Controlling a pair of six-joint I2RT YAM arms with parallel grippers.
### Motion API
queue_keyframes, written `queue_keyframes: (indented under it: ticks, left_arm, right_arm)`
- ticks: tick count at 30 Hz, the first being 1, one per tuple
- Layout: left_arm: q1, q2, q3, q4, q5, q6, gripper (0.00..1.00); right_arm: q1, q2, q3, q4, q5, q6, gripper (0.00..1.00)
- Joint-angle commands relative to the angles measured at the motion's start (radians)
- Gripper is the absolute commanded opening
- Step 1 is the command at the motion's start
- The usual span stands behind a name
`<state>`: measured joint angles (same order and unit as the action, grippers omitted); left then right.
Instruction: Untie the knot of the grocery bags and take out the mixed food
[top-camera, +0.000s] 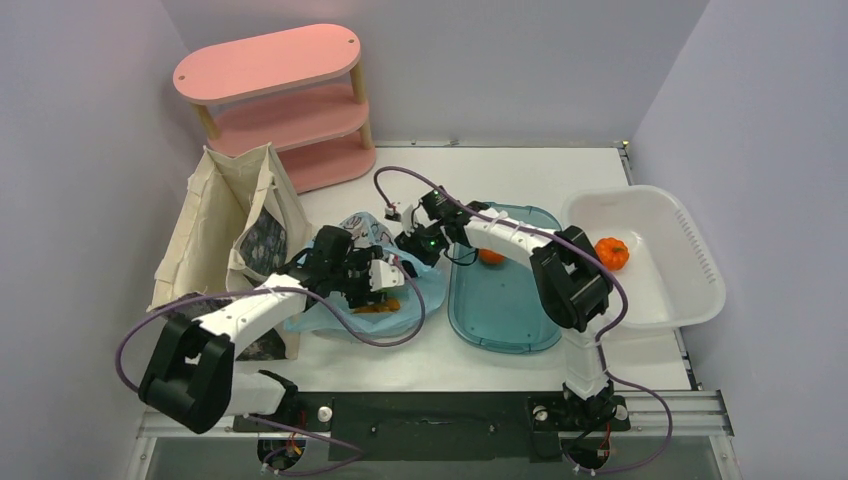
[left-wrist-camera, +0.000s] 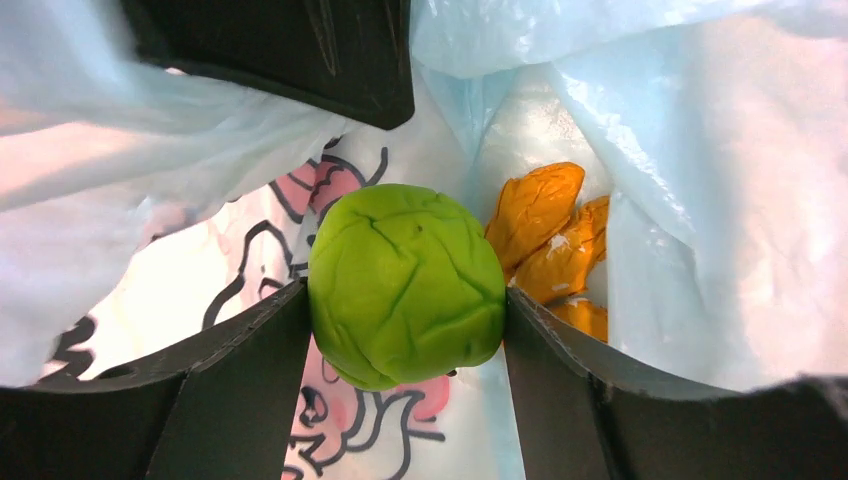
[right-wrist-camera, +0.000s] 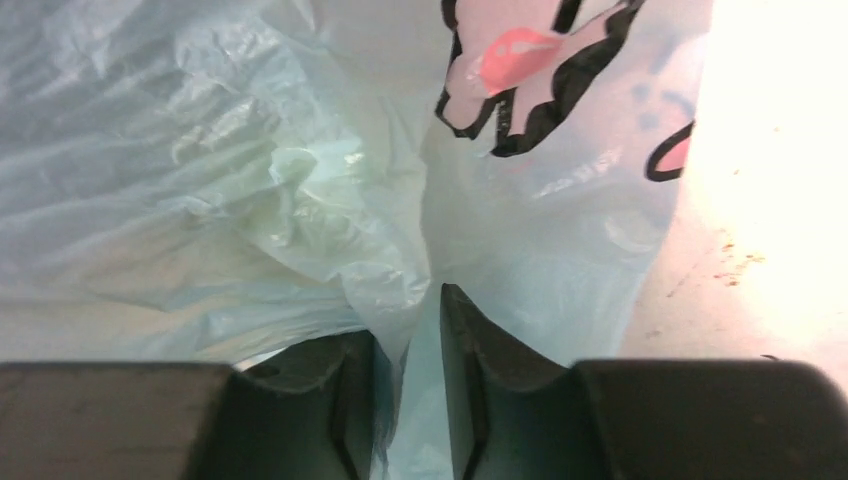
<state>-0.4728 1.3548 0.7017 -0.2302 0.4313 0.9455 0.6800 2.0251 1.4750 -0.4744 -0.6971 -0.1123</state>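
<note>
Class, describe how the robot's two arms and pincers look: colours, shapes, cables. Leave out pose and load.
Both the left arm and right arm have white links between chunky black joints, each trailed by a looping purple cable. The left pincer and right pincer have two flat matte-black fingers.

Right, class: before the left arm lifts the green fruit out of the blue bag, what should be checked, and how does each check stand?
1. Is the left gripper shut on the green fruit, with fingers on both sides? Ok.
2. Is the right gripper pinching the grocery bag? Ok.
3. Are the orange pieces beside the fruit outside the grip? Ok.
4. Is the bag's plastic clear of the lift path? Cannot tell.
5. Does the teal tub have bare floor for the fruit? Ok.
</note>
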Motion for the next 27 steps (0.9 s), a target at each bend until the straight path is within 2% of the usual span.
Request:
queue_keyframes:
  ticks: [1, 6, 11, 14, 15, 17, 21, 27]
  left_arm:
    - [0.019, -0.122, -0.009, -0.053, 0.056, -0.047, 0.59]
    - [0.030, -0.215, -0.019, -0.112, 0.059, -0.062, 0.58]
    - [0.035, -0.270, -0.025, -0.169, 0.064, -0.046, 0.59]
    - [0.037, -0.294, -0.028, -0.198, 0.071, -0.042, 0.59]
    - [0.037, -0.299, -0.029, -0.201, 0.072, -0.042, 0.59]
    - [0.037, -0.313, -0.024, -0.209, 0.075, -0.045, 0.59]
    - [0.037, -0.354, 0.023, -0.250, 0.092, -0.069, 0.60]
    - [0.036, -0.422, 0.099, -0.281, 0.104, -0.106, 0.61]
  right_arm:
    - [-0.026, -0.091, 0.063, -0.002, -0.008, 0.005, 0.28]
    - [-0.049, -0.143, 0.071, -0.015, 0.030, 0.006, 0.44]
    - [-0.066, -0.191, 0.074, -0.023, 0.068, 0.008, 0.54]
    - [-0.089, -0.216, 0.077, -0.021, 0.032, 0.027, 0.60]
    - [-0.102, -0.217, 0.078, -0.021, 0.011, 0.042, 0.70]
    - [-0.120, -0.217, 0.080, -0.022, -0.026, 0.066, 0.77]
    - [-0.179, -0.244, 0.075, -0.026, -0.016, 0.078, 0.78]
    - [-0.275, -0.356, 0.083, 0.068, -0.024, 0.162, 0.79]
